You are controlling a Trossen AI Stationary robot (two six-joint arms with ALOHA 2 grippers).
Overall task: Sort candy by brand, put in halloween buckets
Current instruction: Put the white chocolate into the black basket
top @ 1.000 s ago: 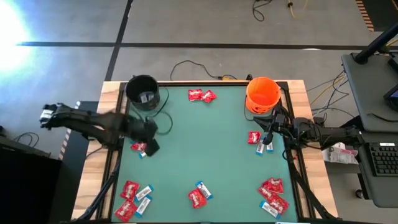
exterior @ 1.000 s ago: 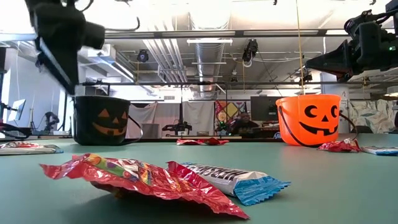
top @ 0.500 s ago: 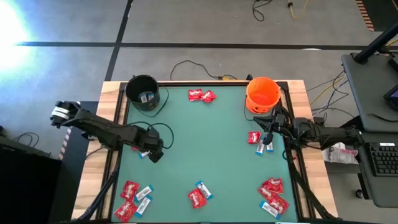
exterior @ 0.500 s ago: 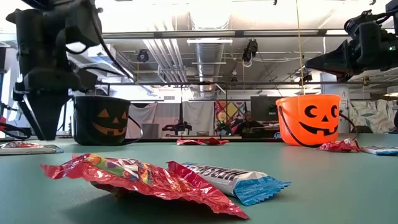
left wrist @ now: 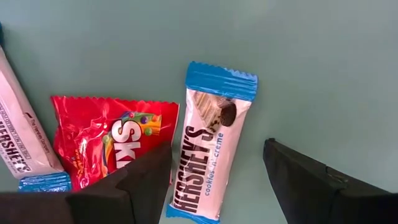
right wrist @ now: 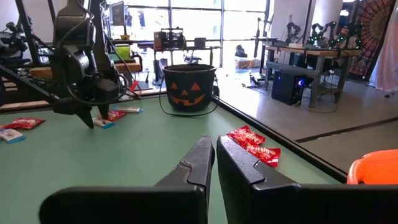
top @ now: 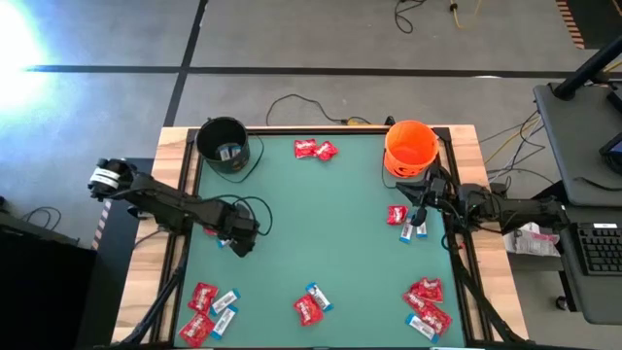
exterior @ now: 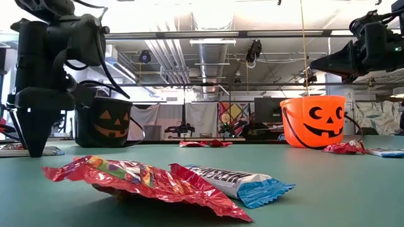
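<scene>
Left wrist view: left gripper (left wrist: pixel 214 180) open, straddling white-and-blue bar (left wrist: pixel 209 142) on the table (top: pixel 321 233).
Red packet (left wrist: pixel 107 142) at bar's 9 o'clock; right gripper (right wrist: pixel 215 163) closed by orange bucket (top: pixel 410 148); black bucket (top: pixel 223 145) at table's 10 o'clock.

red packet (left wrist: pixel 109 146), white-and-blue bar (left wrist: pixel 208 140), green table (left wrist: pixel 311 62)
</scene>
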